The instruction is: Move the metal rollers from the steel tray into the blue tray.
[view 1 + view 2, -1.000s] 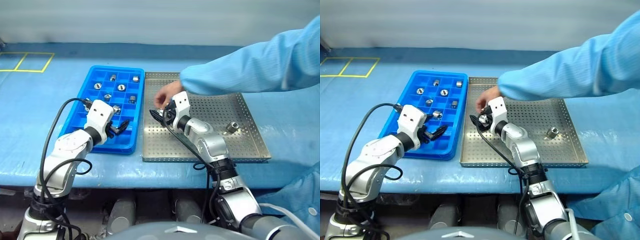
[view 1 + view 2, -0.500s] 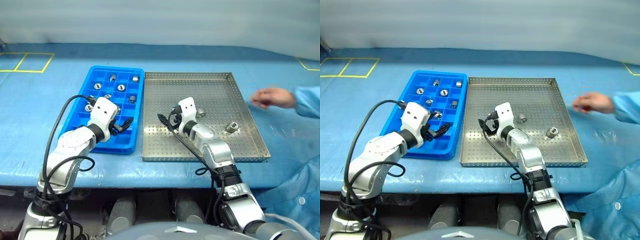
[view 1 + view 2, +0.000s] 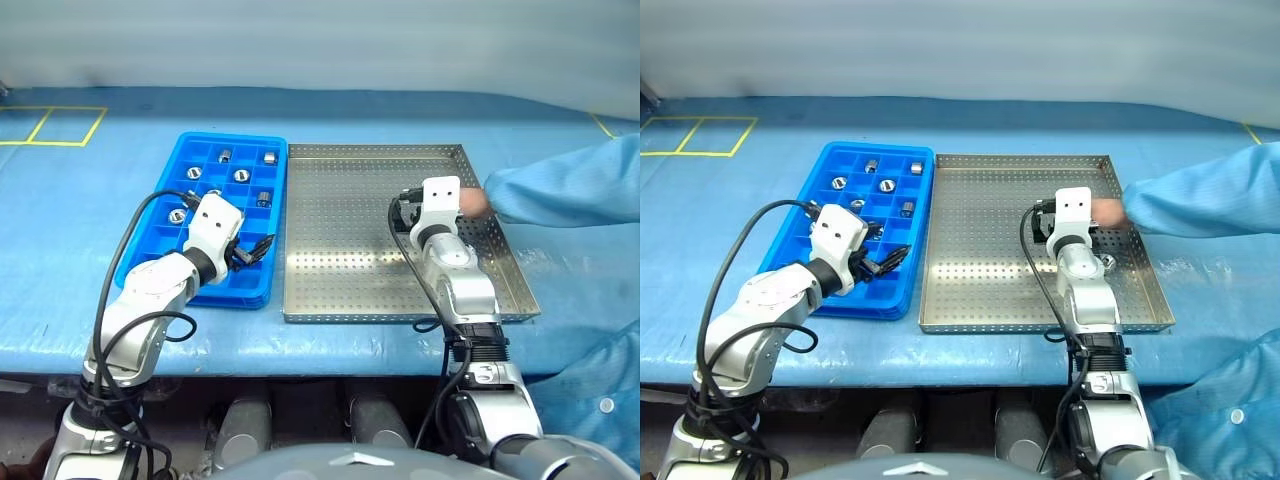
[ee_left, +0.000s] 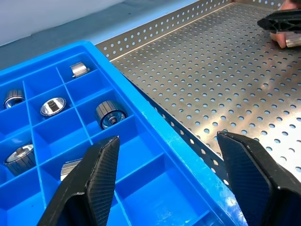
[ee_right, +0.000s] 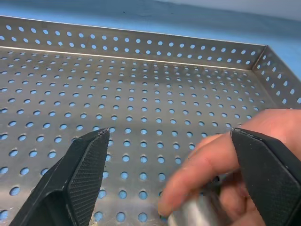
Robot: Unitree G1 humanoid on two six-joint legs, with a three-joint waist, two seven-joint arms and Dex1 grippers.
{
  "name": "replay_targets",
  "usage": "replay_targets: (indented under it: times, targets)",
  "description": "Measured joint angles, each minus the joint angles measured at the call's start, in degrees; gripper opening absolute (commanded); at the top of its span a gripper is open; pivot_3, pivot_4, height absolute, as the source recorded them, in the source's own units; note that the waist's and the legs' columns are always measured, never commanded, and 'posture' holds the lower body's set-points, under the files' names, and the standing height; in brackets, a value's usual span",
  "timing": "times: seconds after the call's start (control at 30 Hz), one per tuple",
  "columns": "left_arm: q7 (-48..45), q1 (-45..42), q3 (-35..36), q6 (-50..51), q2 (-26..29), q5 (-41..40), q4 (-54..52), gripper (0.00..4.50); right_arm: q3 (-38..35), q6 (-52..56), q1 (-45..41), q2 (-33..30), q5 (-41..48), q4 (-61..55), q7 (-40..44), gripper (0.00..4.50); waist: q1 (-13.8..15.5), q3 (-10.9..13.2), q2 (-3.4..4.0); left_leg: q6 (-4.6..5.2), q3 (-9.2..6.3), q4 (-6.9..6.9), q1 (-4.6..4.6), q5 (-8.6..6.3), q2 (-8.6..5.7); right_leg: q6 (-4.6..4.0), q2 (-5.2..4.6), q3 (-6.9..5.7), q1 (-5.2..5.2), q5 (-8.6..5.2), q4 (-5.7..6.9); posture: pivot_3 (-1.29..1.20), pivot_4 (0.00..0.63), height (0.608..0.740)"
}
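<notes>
Blue-covered worktop [image 3: 60, 210] with yellow tape marks at the far left, pale wall behind. Left to right:

Blue tray [image 3: 150, 255] sits left, long side just beside the steel tray. Several rollers [image 3: 241, 175] already lie in its far compartments, one per cell; near cells are bare.

Left claw [image 3: 255, 250] hovers over the blue tray's near right corner, fingers parted moderately, nothing between them. Wrist view shows its fingers straddling the tray's rim.

Steel tray [image 3: 350, 280] sits centre-right, perforated floor mostly bare.

Right claw [image 5: 171, 183] is over the steel tray's right side, jaws wide, empty. A person's hand [image 5: 221, 165] reaches in from the right, fingertips between the claw's fingers, holding a roller [image 5: 200, 212] at the tray floor. One more roller [image 3: 1108, 262] shows just past the right arm, near the right rim.

Look: short shiny silver cylinders, bored through the middle, faint ribbing on the outer wall of some.

Handling, as judgement: solid metal, so dense for its size, rigid, not fragile. Smooth and round, so likely slippery and prone to rolling or squirting out of a loose pinch. Best hold is probably across the curved wall with the pads square on it, or across the flat ends if it lies on its side. Wait for the hand to clear before closing.
</notes>
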Motion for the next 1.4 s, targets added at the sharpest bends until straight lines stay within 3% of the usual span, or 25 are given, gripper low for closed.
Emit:
replay_targets:
  times: [0.5, 0.9, 1.0, 1.17, 1.4]
  targets:
    - [-0.03, -0.01, -0.01, -0.21, -0.04, 0.03, 0.51, 3.62, 1.12, 3.16, 1.17, 0.37, 2.97, -0.34, 4.34, 4.35, -0.17, 0.00, 0.00, 0.00, 0.00, 0.00, 0.00, 0.00, 0.00, 0.01, 0.00, 0.00, -0.01, 0.01, 0.00, 0.07, 0.150, 0.740]
    - [0.00, -0.02, -0.01, -0.37, -0.04, 0.08, 0.81, 3.62, 6.31, 7.31, 7.53, 6.06, 3.23, -5.13, 5.79, 4.35, -0.10, -0.03, -0.01, 0.00, -0.02, 0.06, 0.04, 0.00, 0.00, 0.01, 0.00, -0.02, 0.05, 0.01, 0.00, 0.07, 0.150, 0.740]
    - [0.04, -0.02, -0.02, -0.38, -0.05, 0.11, 0.82, 3.62, 6.43, 7.26, 8.08, 6.23, 2.95, -5.59, 5.69, 3.77, -0.12, -0.04, -0.01, 0.00, -0.02, 0.05, 0.08, 0.00, 0.01, 0.01, 0.00, -0.03, 0.07, 0.00, 0.01, 0.07, 0.150, 0.740]
    - [0.11, -0.02, -0.05, -0.44, -0.06, 0.21, 1.48, 3.62, 5.83, 7.12, 8.12, 6.21, 2.93, -5.68, 5.60, 2.22, -0.23, -0.04, -0.01, 0.00, -0.02, 0.04, 0.07, 0.00, 0.02, 0.01, 0.01, -0.02, 0.06, 0.01, 0.01, 0.07, 0.150, 0.740]
    - [-0.13, 0.01, 2.47, 0.33, 0.37, -0.87, 1.53, 3.62, 7.56, 8.40, 8.19, 5.89, 3.13, -8.51, 7.65, 2.22, -0.22, -0.03, 0.00, 0.00, -0.01, 0.01, 0.01, 0.00, 0.02, 0.01, 0.01, -0.02, -0.03, 0.00, 0.01, 0.09, 0.150, 0.740]
